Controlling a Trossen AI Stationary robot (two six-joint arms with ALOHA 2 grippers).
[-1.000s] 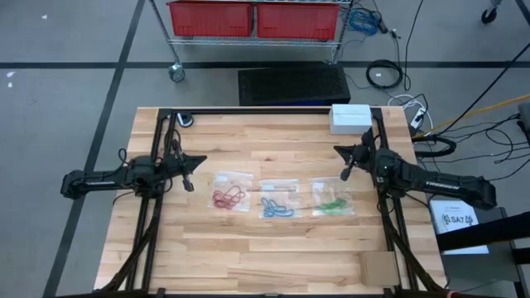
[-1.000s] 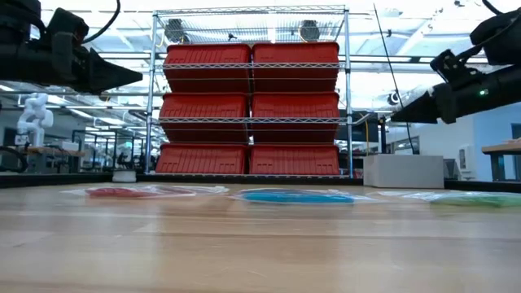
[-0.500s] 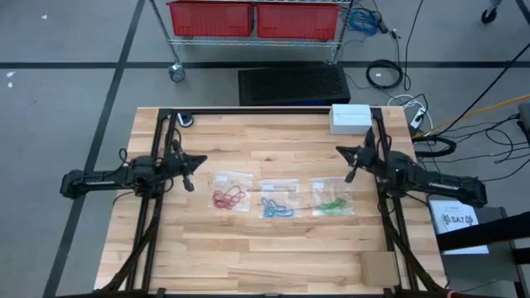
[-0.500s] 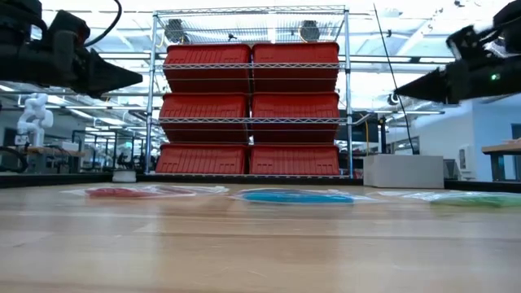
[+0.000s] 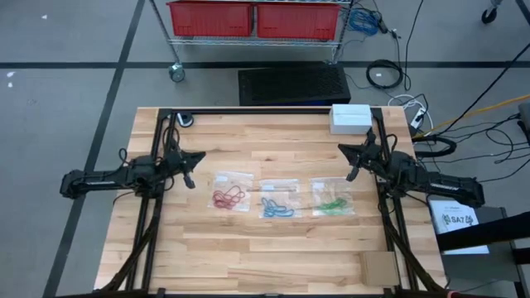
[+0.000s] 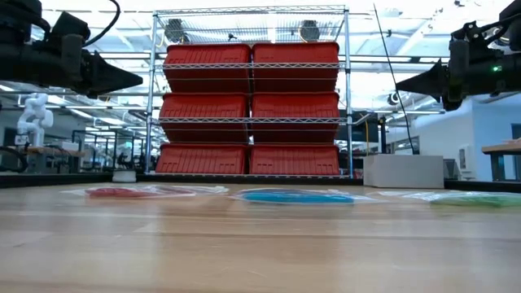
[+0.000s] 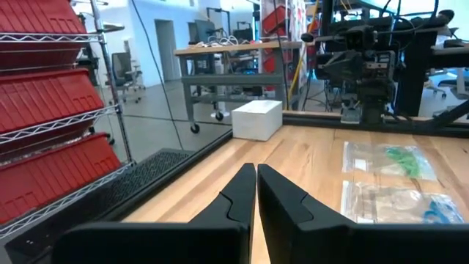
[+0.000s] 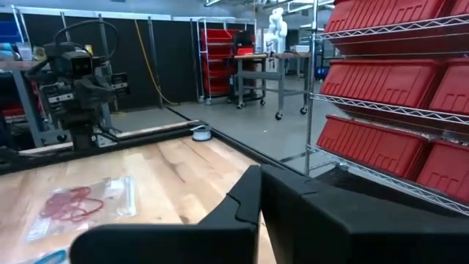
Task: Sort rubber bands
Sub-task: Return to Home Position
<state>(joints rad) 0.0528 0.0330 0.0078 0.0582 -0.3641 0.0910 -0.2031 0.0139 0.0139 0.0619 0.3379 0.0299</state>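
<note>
Right claw (image 5: pixel 351 171) drew back slightly toward the worktop's (image 5: pixel 248 257) right edge and levelled out; left claw (image 5: pixel 189 177) stayed put over the left side. Both were clenched tight, held above the wood. Mid-worktop lay three clear bags (image 5: pixel 234 178) in a row, holding red rubber bands (image 5: pixel 228 198), blue rubber bands (image 5: pixel 278 208) and green rubber bands (image 5: pixel 333 204). Farther back sat a white box (image 5: pixel 350 117), then red bins (image 5: pixel 211 16) on a rack.

Black left arm (image 5: pixel 99 179), black right arm (image 5: pixel 431 184); tapered left end effector (image 7: pixel 256 170)
</note>
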